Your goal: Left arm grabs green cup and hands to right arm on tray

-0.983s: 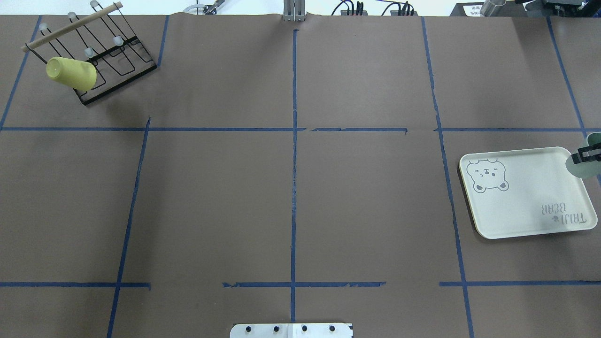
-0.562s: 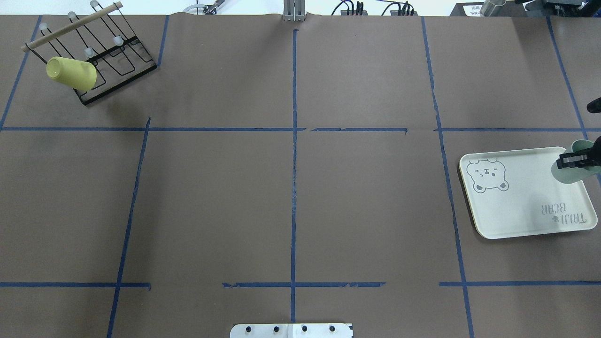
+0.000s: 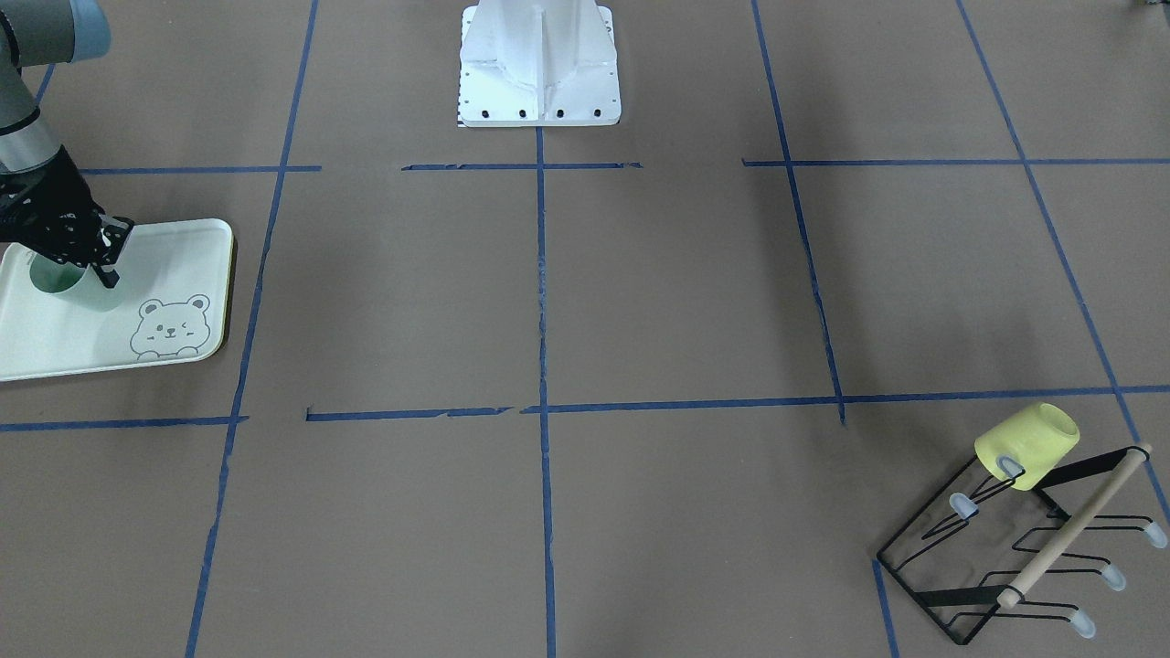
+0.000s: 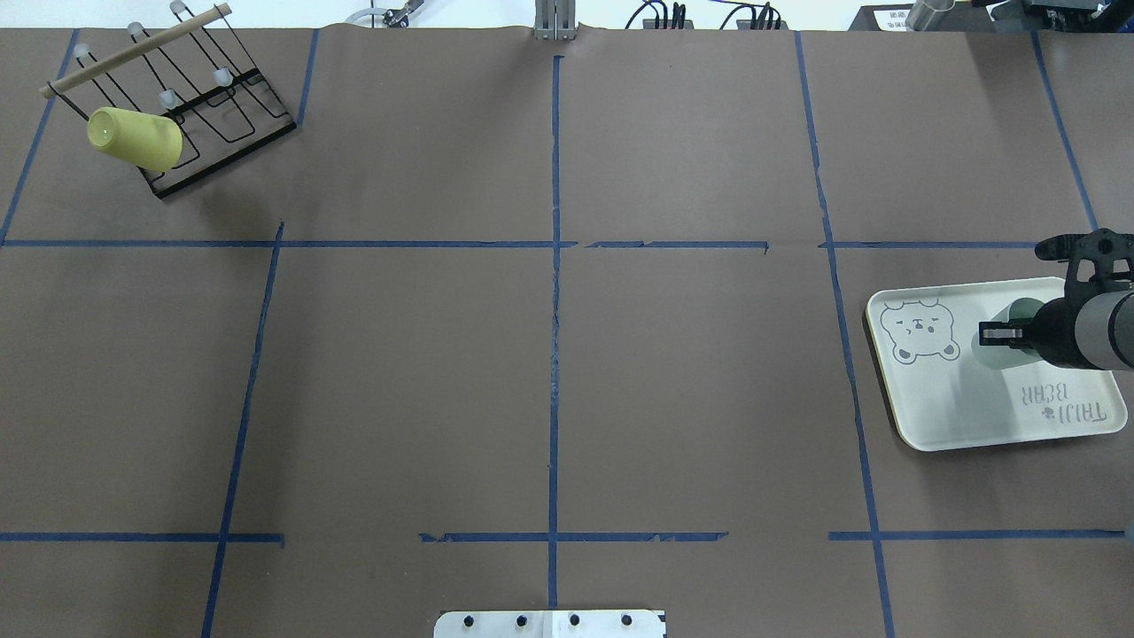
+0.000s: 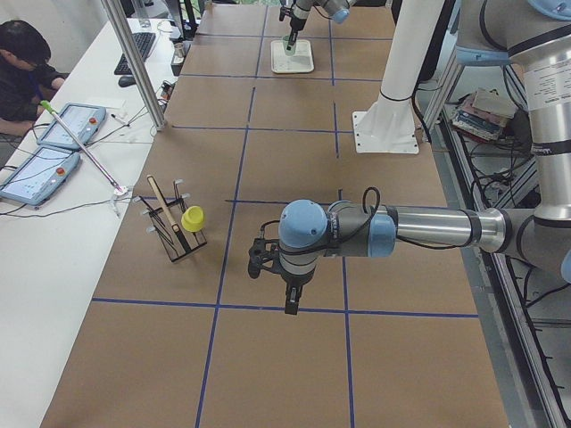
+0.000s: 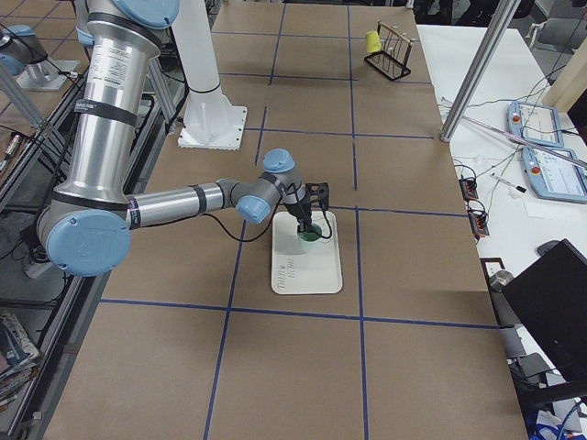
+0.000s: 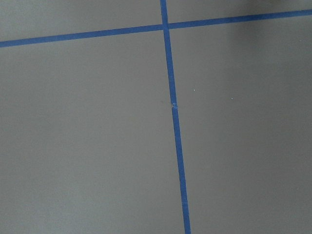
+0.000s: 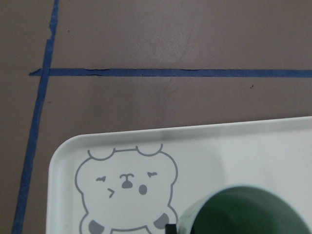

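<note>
My right gripper [image 4: 1005, 335] is shut on the green cup [image 4: 990, 353] and holds it over the middle of the tray [image 4: 939, 408], to the right of the bear drawing. From the front, the gripper [image 3: 84, 259] holds the cup [image 3: 66, 285] upright, low over the tray [image 3: 174, 251]; I cannot tell whether the cup touches it. The right wrist view shows the cup's dark inside [image 8: 243, 212] and the tray's bear corner [image 8: 219, 146]. My left gripper [image 5: 292, 301] shows only in the exterior left view, over bare table; I cannot tell whether it is open or shut.
A yellow cup [image 4: 133, 137] hangs on a black wire rack [image 4: 221, 115] with a wooden bar at the far left corner. Blue tape lines cross the brown table. The robot's white base [image 3: 539, 64] stands at the near edge.
My right gripper has carried the green cup from the tray's far right corner inward to over the tray's middle, and more of the arm has come into view.
</note>
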